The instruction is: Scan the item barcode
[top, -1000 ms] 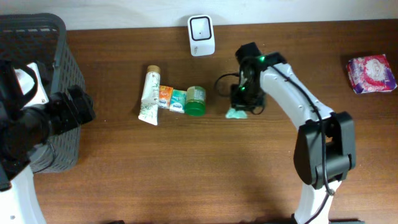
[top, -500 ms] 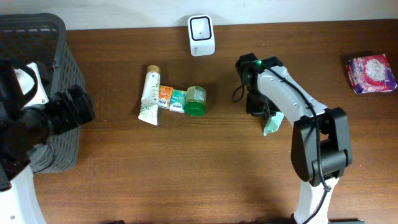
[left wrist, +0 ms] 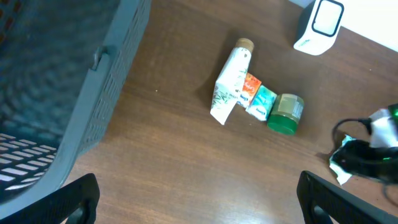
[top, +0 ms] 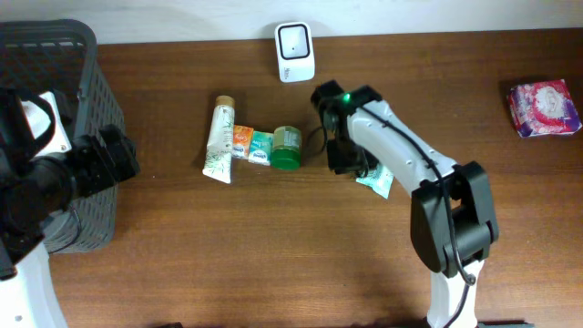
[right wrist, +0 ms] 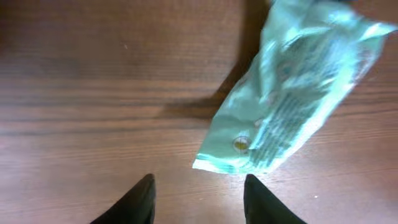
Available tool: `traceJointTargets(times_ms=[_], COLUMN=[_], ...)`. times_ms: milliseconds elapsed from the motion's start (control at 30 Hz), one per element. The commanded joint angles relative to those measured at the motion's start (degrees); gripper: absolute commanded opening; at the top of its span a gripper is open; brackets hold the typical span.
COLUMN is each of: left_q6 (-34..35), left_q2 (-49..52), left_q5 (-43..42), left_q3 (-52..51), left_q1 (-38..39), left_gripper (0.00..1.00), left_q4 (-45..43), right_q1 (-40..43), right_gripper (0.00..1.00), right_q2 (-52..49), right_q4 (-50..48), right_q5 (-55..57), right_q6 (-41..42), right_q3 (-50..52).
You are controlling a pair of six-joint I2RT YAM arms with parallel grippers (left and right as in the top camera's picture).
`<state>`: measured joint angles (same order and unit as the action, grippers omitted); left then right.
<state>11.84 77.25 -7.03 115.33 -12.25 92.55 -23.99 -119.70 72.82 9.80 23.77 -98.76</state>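
The item, a mint-green flat packet (top: 375, 182), lies on the brown table just right of my right gripper (top: 343, 157). In the right wrist view the packet (right wrist: 292, 87) lies flat beyond the fingertips and to the right. My right gripper (right wrist: 199, 199) is open with only bare wood between its fingers. The white barcode scanner (top: 295, 52) stands at the table's back edge, also seen in the left wrist view (left wrist: 317, 25). My left gripper (left wrist: 196, 190) hangs wide open over bare table at the left, holding nothing, far from the packet (left wrist: 339, 165).
A white tube (top: 219, 141), two small packets (top: 250, 144) and a green jar (top: 286, 148) lie in a row left of the right gripper. A dark mesh basket (top: 55, 55) fills the far left. A pink package (top: 544, 107) sits at the far right.
The right gripper was shut on the packet, swung it right and then back left, and has opened. The packet now lies loose on the table. The left arm has not moved.
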Motion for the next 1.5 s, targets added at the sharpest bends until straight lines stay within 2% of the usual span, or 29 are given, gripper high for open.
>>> traceJointTargets(times_ms=[0,33,100,167,333,433,600,667,733,900,1000,1033,1100,1200,1267,1333,1367,1433,1467], left_q6=[0.5,0.5,0.5,0.5,0.5,0.5,0.5,0.5,0.5,0.5,0.5,0.5,0.5,0.5,0.5,0.5,0.5,0.5,0.5], left_q2=[-0.1,-0.1,-0.1,-0.1,-0.1,-0.1,-0.1,-0.1,-0.1,-0.1,-0.1,-0.1,-0.1,-0.1,-0.1,-0.1,-0.1,-0.1,-0.1], left_q5=[0.0,0.0,0.0,0.0,0.0,0.0,0.0,0.0,0.0,0.0,0.0,0.0,0.0,0.0,0.0,0.0,0.0,0.0,0.0], left_q3=[-0.1,-0.1,-0.1,-0.1,-0.1,-0.1,-0.1,-0.1,-0.1,-0.1,-0.1,-0.1,-0.1,-0.1,-0.1,-0.1,-0.1,-0.1,-0.1], left_q1=[-0.3,-0.3,-0.3,-0.3,-0.3,-0.3,-0.3,-0.3,-0.3,-0.3,-0.3,-0.3,-0.3,-0.3,-0.3,-0.3,-0.3,-0.3,-0.3], left_gripper=[0.99,0.99,0.99,0.99,0.99,0.99,0.99,0.99,0.99,0.99,0.99,0.99,0.99,0.99,0.99,0.99,0.99,0.99,0.99], left_q4=[0.1,0.1,0.1,0.1,0.1,0.1,0.1,0.1,0.1,0.1,0.1,0.1,0.1,0.1,0.1,0.1,0.1,0.1,0.1], right_q1=[5.7,8.4,13.4,21.9,35.4,39.5,38.1,36.2,34.0,27.3,23.0,22.0,21.4,21.8,21.8,21.7,21.7,21.7,21.7], right_gripper=[0.57,0.63,0.64,0.65,0.65,0.60,0.59,0.58,0.53,0.45,0.36,0.29,0.26,0.25,0.41,0.50,0.56,0.60,0.68], right_q2=[0.1,0.1,0.1,0.1,0.1,0.1,0.1,0.0,0.1,0.1,0.1,0.1,0.1,0.1,0.1,0.1,0.1,0.1,0.1], right_q4=[3.7,4.6,4.8,5.6,5.9,2.3,-10.0,-19.0,-23.5,-28.3,-31.0,-31.1,-30.3,-23.2,-16.7,-12.5,-9.7,-7.3,-7.2], right_q5=[-0.3,-1.1,-7.1,-19.4,-38.1,-45.4,-51.5,-51.4,-51.8,-51.8,-51.8,-52.0,-53.9,-54.1,-52.5,-52.4,-51.2,-45.3,-43.6], right_q6=[-2.4,-3.2,-8.3,-16.0,-26.4,-28.0,-27.3,-22.1,-21.4,-21.3,-21.3,-21.3,-21.4,-21.9,-22.0,-21.8,-21.8,-21.8,-21.8], right_q3=[-8.0,-9.2,-9.3,-8.0,-1.9,5.0,16.2,21.9,24.3,24.6,24.5,24.0,21.6,13.3,7.3,4.6,4.3,6.2,7.5])
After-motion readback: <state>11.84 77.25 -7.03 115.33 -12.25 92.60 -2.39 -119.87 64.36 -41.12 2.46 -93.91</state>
